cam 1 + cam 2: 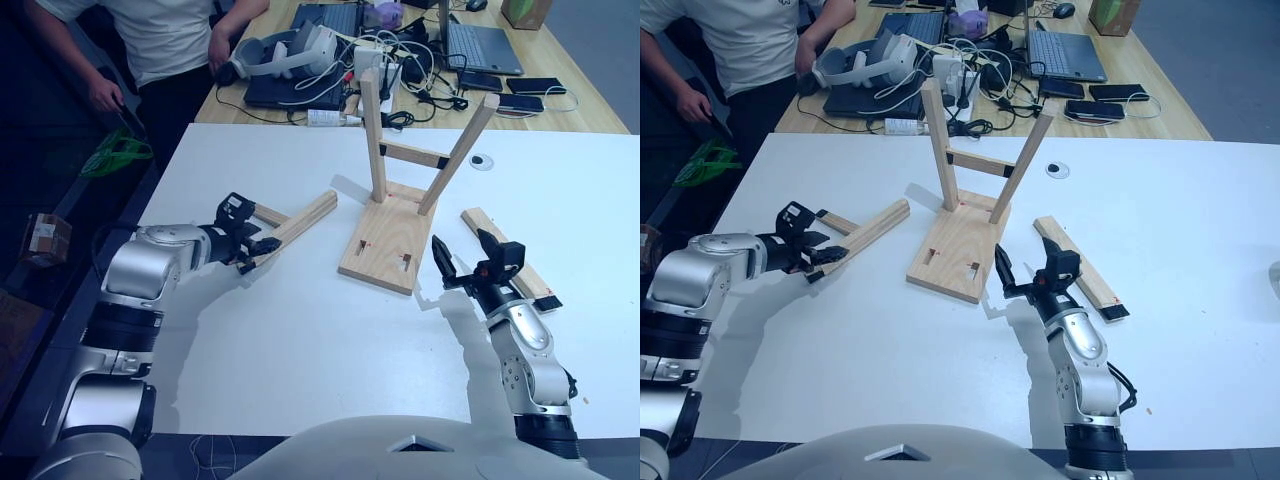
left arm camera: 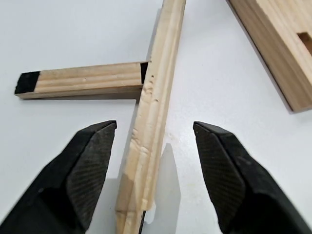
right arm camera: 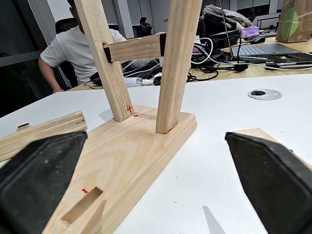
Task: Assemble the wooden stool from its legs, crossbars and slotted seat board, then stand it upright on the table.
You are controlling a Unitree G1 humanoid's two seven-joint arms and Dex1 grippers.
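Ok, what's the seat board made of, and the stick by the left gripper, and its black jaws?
The seat board looks like pale bare wood: grain lines show, no paint or shine. The stick looks the same, with grooves running along it. The left gripper has matte black jaws, maybe hard plastic or rubber; their inner faces look finely ribbed.

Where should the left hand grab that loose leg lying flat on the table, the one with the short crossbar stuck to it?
Grip the leg across its narrow sides near the free end, short of the crossbar that juts out sideways. Come from above: it lies flat on the table, and the left hand straddles it, open, one finger on each side.
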